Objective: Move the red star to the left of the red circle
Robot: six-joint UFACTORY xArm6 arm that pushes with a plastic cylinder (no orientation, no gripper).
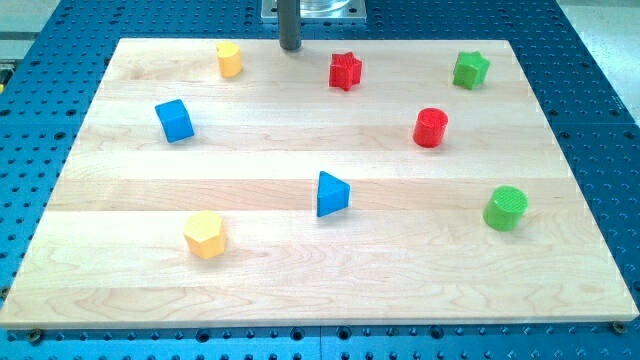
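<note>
The red star (pixel 345 71) lies near the view's top, a little right of centre. The red circle (pixel 431 128) stands to its lower right, apart from it. My tip (pixel 290 46) touches the board at the view's top edge, to the left of the red star and a short gap away from it. It touches no block.
A yellow block (pixel 230 59) sits left of my tip. A blue cube (pixel 175 120) is at the left. A blue triangle (pixel 332 194) is in the middle. A yellow hexagon (pixel 205 235) is at the lower left. A green star (pixel 471 70) and a green cylinder (pixel 506 208) are on the right.
</note>
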